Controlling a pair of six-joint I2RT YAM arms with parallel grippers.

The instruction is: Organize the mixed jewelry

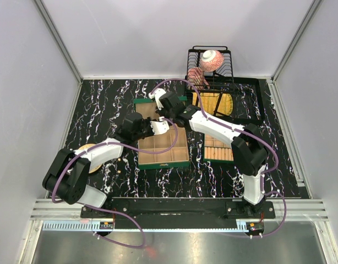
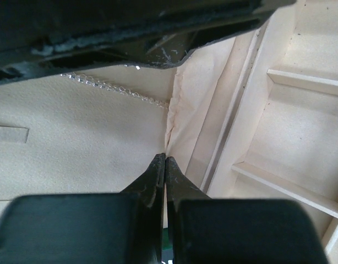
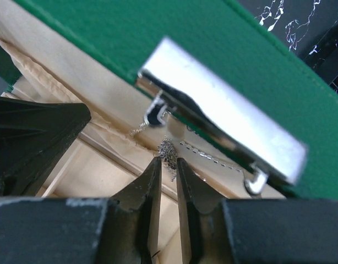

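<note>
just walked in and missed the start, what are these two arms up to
Both arms are reaching into an open green box with beige lining, sorting jewelry. The right claw appears to pinch a small silvery chain clump just under the box's metal clasp. The left claw is shut on the gathered edge of the lining near a compartment wall, with a thin chain lying on the lining beyond it.

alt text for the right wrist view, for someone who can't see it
The right gripper, jaws nearly closed, pinches a small tangled silvery chain at its tips. This is just below the edge of a green box lid and its shiny metal clasp. Pale beige lining fills the space behind.
</note>
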